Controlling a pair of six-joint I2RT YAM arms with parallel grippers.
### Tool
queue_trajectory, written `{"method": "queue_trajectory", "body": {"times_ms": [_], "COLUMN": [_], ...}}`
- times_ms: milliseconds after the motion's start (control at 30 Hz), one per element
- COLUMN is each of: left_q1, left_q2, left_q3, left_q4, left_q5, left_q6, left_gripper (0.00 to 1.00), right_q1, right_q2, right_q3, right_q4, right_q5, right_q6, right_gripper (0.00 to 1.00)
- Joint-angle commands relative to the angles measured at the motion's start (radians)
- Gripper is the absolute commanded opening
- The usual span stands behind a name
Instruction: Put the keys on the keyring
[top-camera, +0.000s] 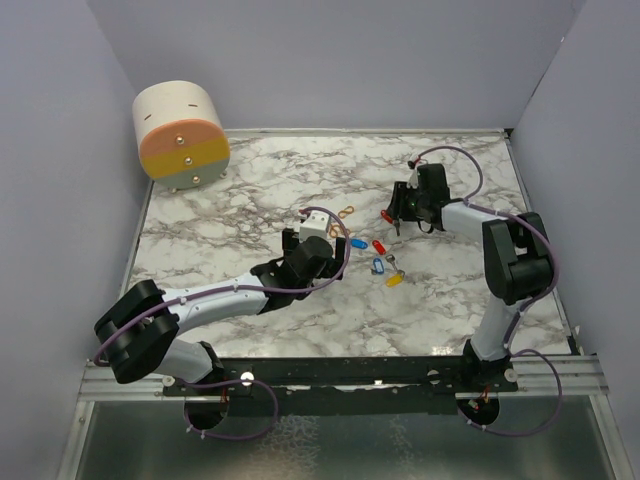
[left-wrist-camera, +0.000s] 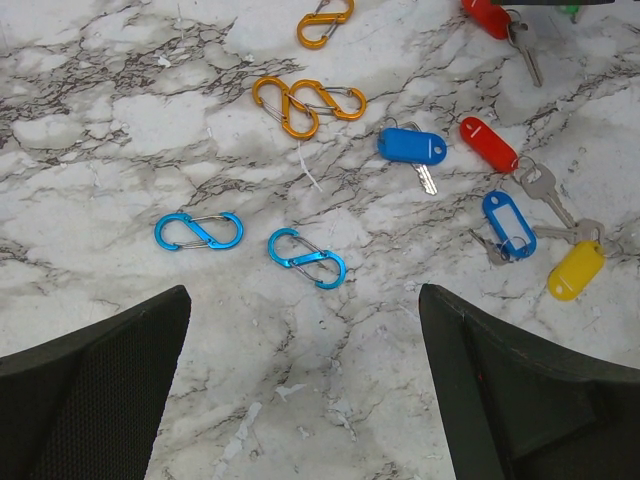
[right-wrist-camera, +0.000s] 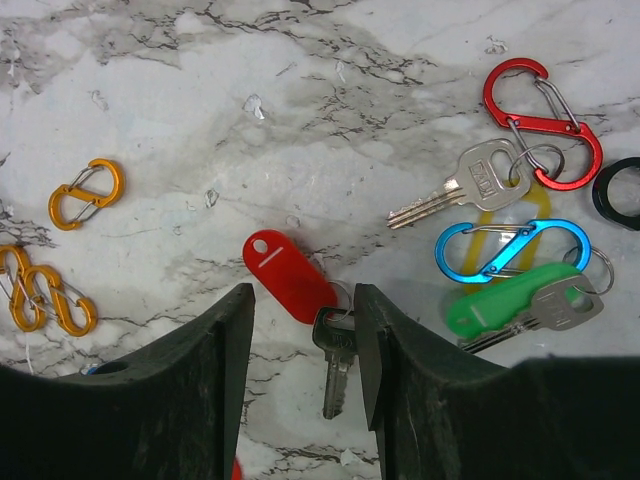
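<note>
In the right wrist view my right gripper is open and low over the marble, its jaws on either side of a red-tagged key. The metal blade lies by the right finger. To the right lie a green-tagged key, a silver key on a red clip, a blue clip and a black ring. My left gripper is open and empty, above bare marble. Ahead of it lie a blue-tagged key, a red one, a second blue one and a yellow one.
Two blue figure-eight clips and orange clips lie just ahead of the left gripper. A round cream and orange box stands at the back left. Purple walls enclose the table.
</note>
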Motion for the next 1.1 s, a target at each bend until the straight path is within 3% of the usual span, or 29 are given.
{"method": "queue_trajectory", "body": {"times_ms": [0, 333, 700, 1067], "left_q1": [0.008, 0.015, 0.021, 0.024], "left_q2": [0.0, 0.001, 0.009, 0.007], "left_q3": [0.005, -0.005, -0.022, -0.019], "left_q4": [-0.007, -0.003, 0.008, 0.013], "left_q5": [-0.025, -0.021, -0.013, -0.016], "left_q6": [0.01, 0.009, 0.002, 0.0], "left_gripper": [0.99, 0.99, 0.99, 0.99], "right_q1": [-0.002, -0.002, -0.002, -0.002], "right_q2": [0.036, 0.067, 0.071, -0.048], "right_q3": [0.032, 0.035, 0.007, -0.047], "right_q4": [0.011, 0.003, -0.002, 0.05], "right_q5": [0.027, 0.021, 0.027, 0.047], "right_q6": [0.005, 0.025, 0.029, 0.016], "right_gripper": [0.44, 0.38, 0.01, 0.01]}}
